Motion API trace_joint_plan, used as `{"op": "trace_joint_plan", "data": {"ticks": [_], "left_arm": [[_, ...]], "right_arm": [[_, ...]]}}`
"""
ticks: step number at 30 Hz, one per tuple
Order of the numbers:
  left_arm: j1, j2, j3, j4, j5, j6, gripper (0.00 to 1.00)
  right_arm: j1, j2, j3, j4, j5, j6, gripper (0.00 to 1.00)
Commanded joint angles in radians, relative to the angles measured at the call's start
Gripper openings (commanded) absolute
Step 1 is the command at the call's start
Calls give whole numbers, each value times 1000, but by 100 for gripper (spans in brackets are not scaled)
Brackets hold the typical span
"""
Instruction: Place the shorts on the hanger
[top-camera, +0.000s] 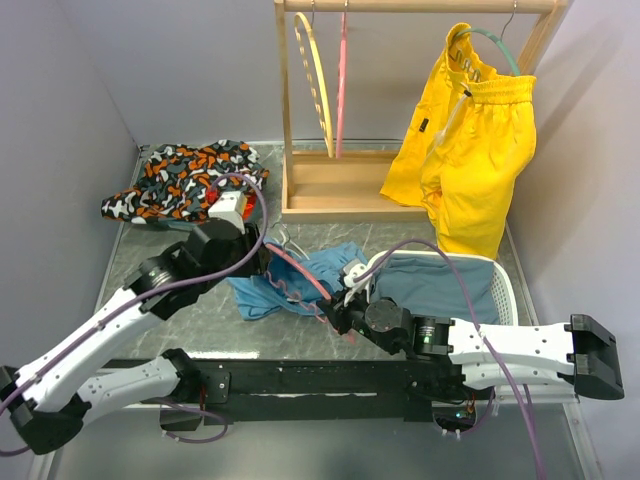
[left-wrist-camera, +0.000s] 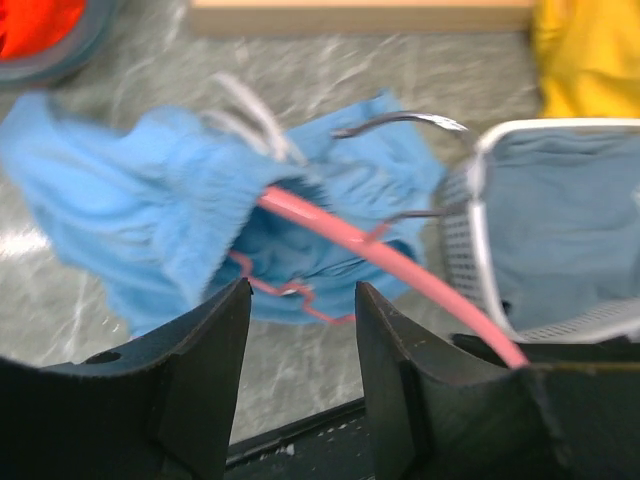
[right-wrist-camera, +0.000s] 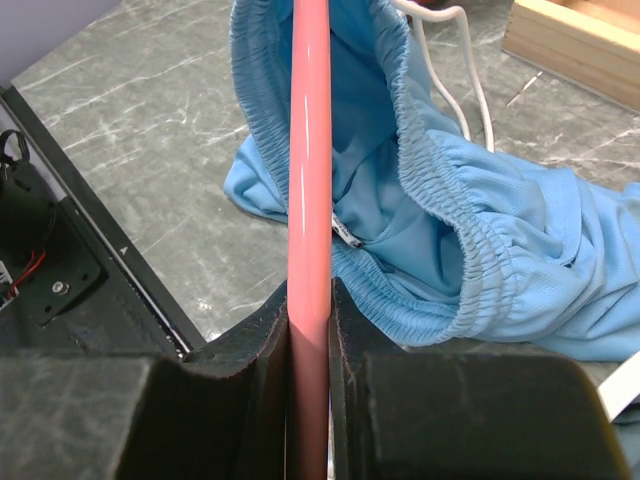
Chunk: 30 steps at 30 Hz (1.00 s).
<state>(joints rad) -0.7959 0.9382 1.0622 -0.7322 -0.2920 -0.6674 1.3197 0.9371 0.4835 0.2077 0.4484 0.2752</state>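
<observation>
Shorts (top-camera: 335, 262) lie on grey marbled table (top-camera: 205, 322); lilac walls (top-camera: 60, 100), wooden rack (top-camera: 340, 190) behind.

Light-blue fabric shorts (top-camera: 335, 258) lie on the marbled table (top-camera: 200, 312), left of the white mesh basket (top-camera: 508, 290); the thin pink plastic hanger (top-camera: 300, 275) runs into their waistband.

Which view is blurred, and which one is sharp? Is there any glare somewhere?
Left wrist view: blurred throughout, the shorts and the basket soft-edged. Right wrist view: sharp, with a pale glare streak along the hanger. Top external view: evenly lit and clear.
</observation>
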Motion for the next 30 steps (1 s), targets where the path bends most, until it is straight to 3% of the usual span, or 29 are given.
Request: {"op": "trace_joint_plan", "data": {"ticks": [1,11,16,30], "left_arm": [[-20,-68,-30,166,106,118,51],[-52,88,24,201,-44,157,53],[-58,128,22,240,-52,173,53],[-89,182,7,220,-157,135,44]], "right_arm": [[4,0,29,142,38,-7,0],[6,25,50,134,12,-13,0],[6,34,63,131,6,-21,0],[12,89,124,116,18,-59,0]]}}
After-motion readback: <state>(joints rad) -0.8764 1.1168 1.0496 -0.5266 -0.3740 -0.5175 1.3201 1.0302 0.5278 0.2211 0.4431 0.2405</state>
